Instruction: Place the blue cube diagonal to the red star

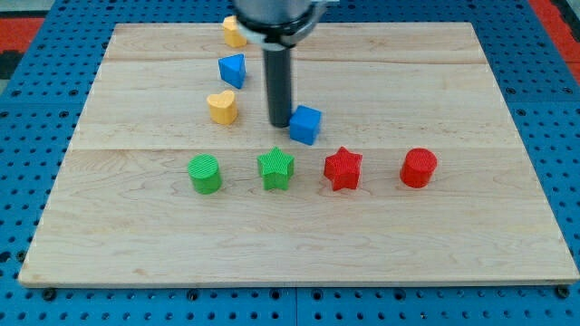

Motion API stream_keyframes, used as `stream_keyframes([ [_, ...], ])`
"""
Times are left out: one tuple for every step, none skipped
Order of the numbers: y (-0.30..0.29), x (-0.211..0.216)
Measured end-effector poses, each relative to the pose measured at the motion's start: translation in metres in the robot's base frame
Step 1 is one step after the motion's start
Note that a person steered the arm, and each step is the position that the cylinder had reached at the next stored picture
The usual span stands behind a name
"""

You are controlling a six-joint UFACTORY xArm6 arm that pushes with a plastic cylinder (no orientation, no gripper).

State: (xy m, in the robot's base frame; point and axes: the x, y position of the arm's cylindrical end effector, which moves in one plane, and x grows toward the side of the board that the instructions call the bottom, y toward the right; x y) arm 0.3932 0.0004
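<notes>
The blue cube [305, 124] lies near the board's middle, above and to the left of the red star [343, 167]. The two are apart, with the cube on a diagonal up-left of the star. My tip [278, 123] rests on the board right against the cube's left side. The dark rod rises from there to the view's top.
A green cylinder [205, 174], a green star [275, 168] and a red cylinder [418, 167] share the star's row. A yellow heart [222, 107], a blue block [232, 69] and a yellow block [234, 32] lie up left. The wooden board [453, 226] sits on a blue pegboard.
</notes>
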Motion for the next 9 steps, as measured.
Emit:
stream_keyframes([
  [0.010,0.030],
  [-0.006,0.026],
  [-0.035,0.037],
  [-0.046,0.051],
  [-0.056,0.052],
  [-0.106,0.077],
  [-0.111,0.083],
  [-0.111,0.083],
  [-0.120,0.067],
])
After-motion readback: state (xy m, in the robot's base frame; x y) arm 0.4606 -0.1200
